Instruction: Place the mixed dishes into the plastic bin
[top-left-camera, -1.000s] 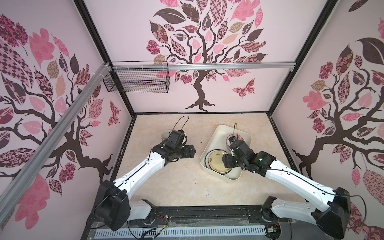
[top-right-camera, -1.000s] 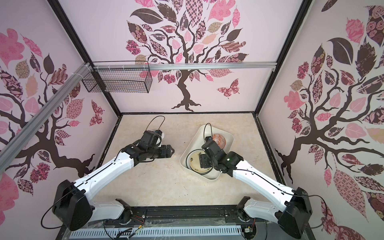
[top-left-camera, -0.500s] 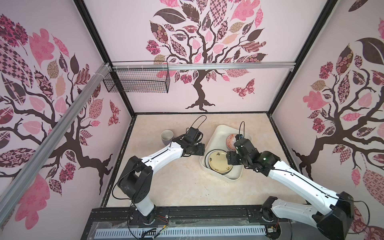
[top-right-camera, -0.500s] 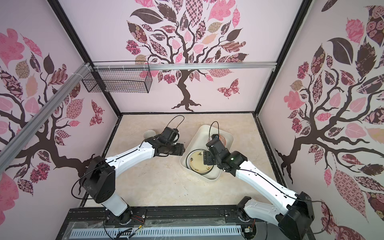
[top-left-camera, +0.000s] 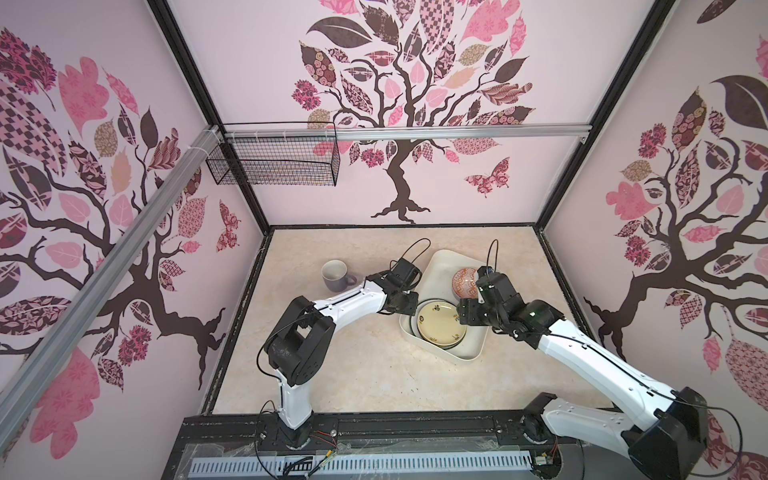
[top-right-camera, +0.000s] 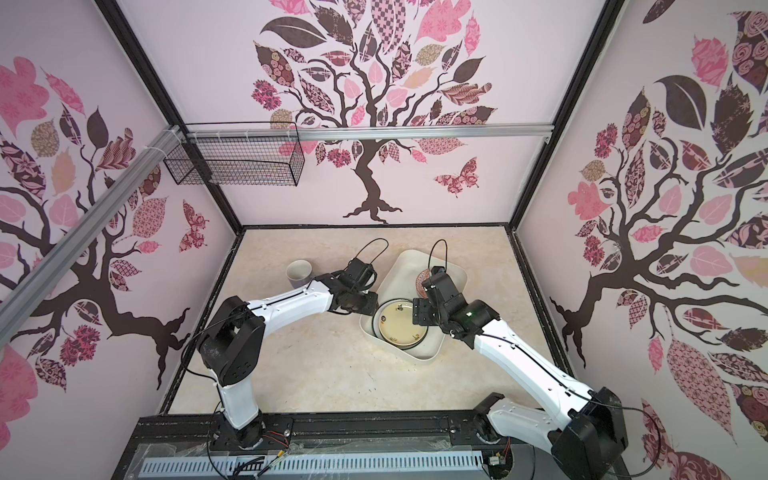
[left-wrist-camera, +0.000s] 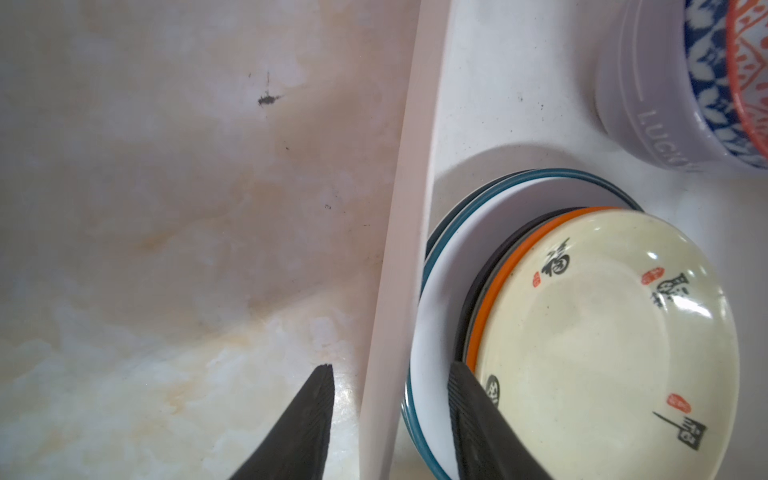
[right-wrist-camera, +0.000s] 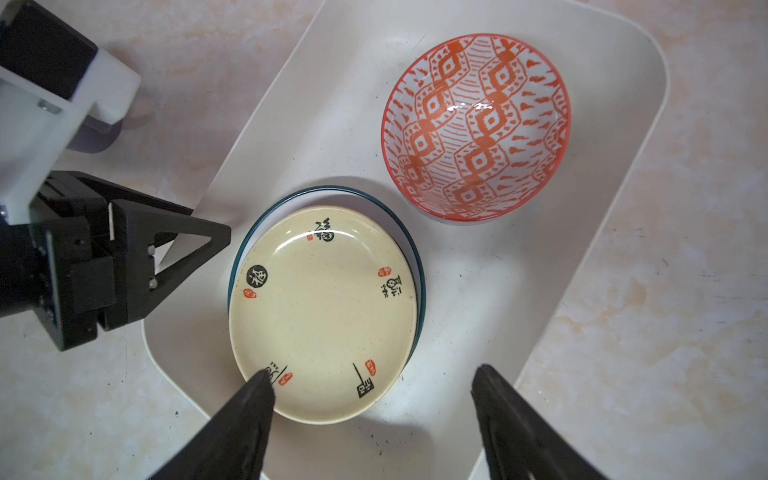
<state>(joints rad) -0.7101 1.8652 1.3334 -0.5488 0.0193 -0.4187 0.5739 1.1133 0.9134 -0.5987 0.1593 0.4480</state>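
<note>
The cream-white plastic bin (top-left-camera: 471, 353) lies right of centre on the table. Inside it a cream plate (top-left-camera: 439, 323) with black characters tops a stack holding an orange plate (left-wrist-camera: 519, 249), a black plate (left-wrist-camera: 467, 303) and a white teal-rimmed plate (left-wrist-camera: 440, 282). The orange-patterned bowl (right-wrist-camera: 476, 124) sits nested in the lavender bowl (left-wrist-camera: 648, 104) at the bin's far end. A lavender mug (top-left-camera: 334, 275) stands on the table to the left. My left gripper (left-wrist-camera: 390, 372) is open astride the bin's left wall, clear of it on both sides. My right gripper (right-wrist-camera: 374, 376) hangs open above the plates.
A black wire basket (top-left-camera: 274, 166) hangs from the rail at the back left, well above the table. Dark frame posts and patterned walls close in the marbled tabletop (top-left-camera: 353, 365). The two grippers are close together over the bin.
The left arm has swung right from over the mug to the bin's left wall, uncovering the mug, and its jaws have narrowed. The right gripper has barely shifted.
</note>
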